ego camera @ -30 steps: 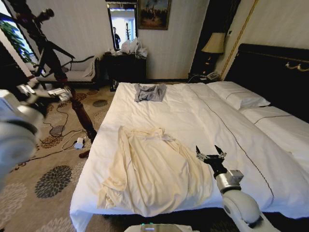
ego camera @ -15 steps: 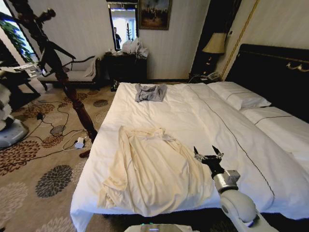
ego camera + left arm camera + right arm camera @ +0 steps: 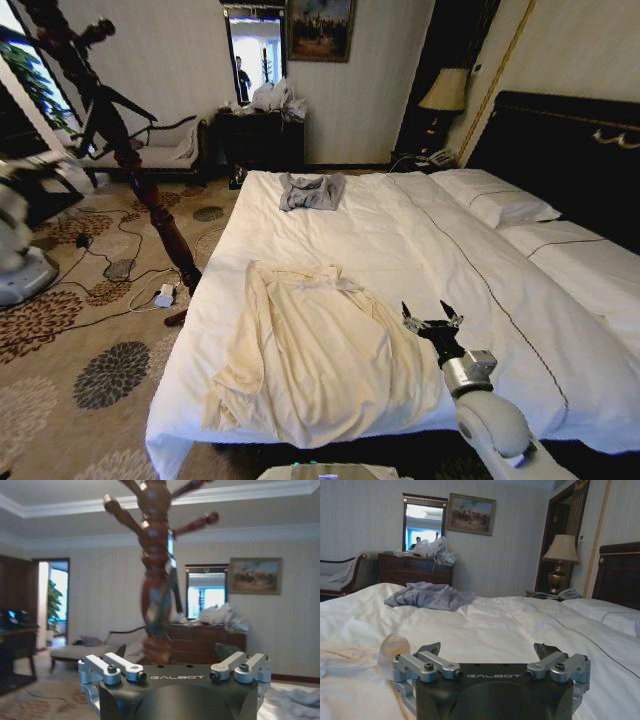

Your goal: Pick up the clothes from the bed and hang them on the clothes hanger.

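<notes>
The right gripper (image 3: 431, 316), fingers spread, hovers just right of the cream clothes (image 3: 310, 360), seemingly ready to grasp; the left gripper (image 3: 175, 666) is also spread.

The left gripper (image 3: 177, 662) is up in the air with its fingers spread wide apart and nothing between them. Right past it stands a tall dark wooden coat stand (image 3: 156, 575), pegs branching off its turned post near the ceiling. Behind that, against the striped wall, there's a dark dresser (image 3: 207, 642) with white bags (image 3: 220, 616) heaped on top, a mirror (image 3: 206, 592) above it and a framed painting (image 3: 255, 576) beside. A chaise (image 3: 85, 650) sits near an open doorway (image 3: 54, 602).
</notes>
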Available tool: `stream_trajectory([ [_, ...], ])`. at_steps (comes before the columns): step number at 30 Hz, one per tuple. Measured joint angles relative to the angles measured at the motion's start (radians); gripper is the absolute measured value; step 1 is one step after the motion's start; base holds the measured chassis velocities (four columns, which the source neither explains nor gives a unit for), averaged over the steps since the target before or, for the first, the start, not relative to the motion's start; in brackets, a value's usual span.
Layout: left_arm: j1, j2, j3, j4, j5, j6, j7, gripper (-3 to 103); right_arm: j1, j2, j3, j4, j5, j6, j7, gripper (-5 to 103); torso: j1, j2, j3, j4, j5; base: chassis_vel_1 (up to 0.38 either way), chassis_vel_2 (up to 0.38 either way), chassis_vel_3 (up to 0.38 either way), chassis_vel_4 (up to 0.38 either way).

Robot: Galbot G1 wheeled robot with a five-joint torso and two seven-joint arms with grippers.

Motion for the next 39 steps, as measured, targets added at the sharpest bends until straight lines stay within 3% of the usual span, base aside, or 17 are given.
stream_trajectory([
  [3,-0.032,-0.052,0.073,0.004,0.028,-0.020,0.002,100,0.005,0.000,-0.001,-0.001,0.005,-0.003,0.001,100,0.000,0.000,0.000,0.0000,0.0001,0.000,0.000,0.000,0.000],
  [6,-0.104,-0.169,0.231,0.076,0.144,-0.076,0.028,100,0.005,-0.001,0.007,0.000,0.015,-0.008,0.003,100,0.000,0.000,0.000,-0.0006,-0.0002,0.000,0.000,0.000,0.000],
  [7,-0.104,-0.169,0.231,0.076,0.144,-0.076,0.028,100,0.005,-0.001,0.007,0.000,0.015,-0.008,0.003,100,0.000,0.000,0.000,-0.0006,-0.0002,0.000,0.000,0.000,0.000],
  [10,-0.194,-0.271,0.333,0.167,0.203,-0.117,0.039,100,0.002,-0.006,0.020,0.001,0.030,-0.009,0.005,100,0.000,0.000,0.000,0.0001,0.0003,0.000,0.000,0.000,0.000],
  [13,-0.246,-0.330,0.378,0.205,0.230,-0.135,0.038,100,0.004,-0.005,0.021,-0.001,0.039,-0.013,0.009,100,0.000,0.000,0.000,0.0000,-0.0002,0.000,0.000,0.000,0.000],
  [16,-0.373,-0.459,0.469,0.280,0.269,-0.151,0.032,97,0.005,0.000,0.017,0.000,0.044,-0.022,0.015,100,0.000,0.000,0.000,-0.0005,0.0002,0.000,0.000,0.000,0.000],
  [18,-0.407,-0.484,0.491,0.302,0.276,-0.152,0.032,97,0.005,0.000,0.017,0.000,0.044,-0.023,0.016,100,0.000,0.000,0.000,-0.0008,-0.0002,0.000,0.000,0.000,0.000],
  [20,-0.527,-0.534,0.554,0.371,0.291,-0.152,0.033,97,0.003,0.000,0.026,0.000,0.046,-0.024,0.017,100,0.000,0.000,0.000,-0.0012,0.0005,0.000,0.000,0.000,0.000],
  [24,-0.635,-0.523,0.607,0.398,0.292,-0.129,0.034,97,-0.004,0.001,0.045,0.002,0.052,-0.024,0.018,100,0.000,0.000,0.000,-0.0011,0.0004,0.000,0.000,0.000,0.000],
  [27,-0.706,-0.418,0.642,0.367,0.258,-0.086,0.033,97,-0.011,-0.003,0.063,0.002,0.059,-0.023,0.018,100,0.000,0.000,0.000,-0.0001,-0.0002,0.000,0.000,0.000,0.000],
  [28,-0.706,-0.418,0.642,0.367,0.258,-0.086,0.033,97,-0.011,-0.003,0.063,0.002,0.059,-0.023,0.018,100,0.000,0.000,0.000,-0.0001,-0.0002,0.000,0.000,0.000,0.000],
  [32,-0.782,-0.301,0.658,0.344,0.201,-0.068,0.038,97,0.014,0.003,0.041,-0.013,0.062,-0.021,0.017,100,0.000,0.000,0.000,0.0007,-0.0005,0.000,0.000,0.000,0.000],
  [37,-0.818,-0.244,0.658,0.315,0.177,-0.058,0.047,97,0.028,0.034,0.002,-0.020,0.049,-0.021,0.017,100,0.000,0.000,0.000,-0.0002,0.0001,0.000,0.000,0.000,0.000],
  [39,-0.839,-0.216,0.656,0.294,0.123,-0.043,0.038,97,0.021,0.050,-0.010,-0.020,0.038,-0.021,0.015,100,0.000,0.000,0.000,-0.0004,-0.0002,0.000,0.000,0.000,0.000],
])
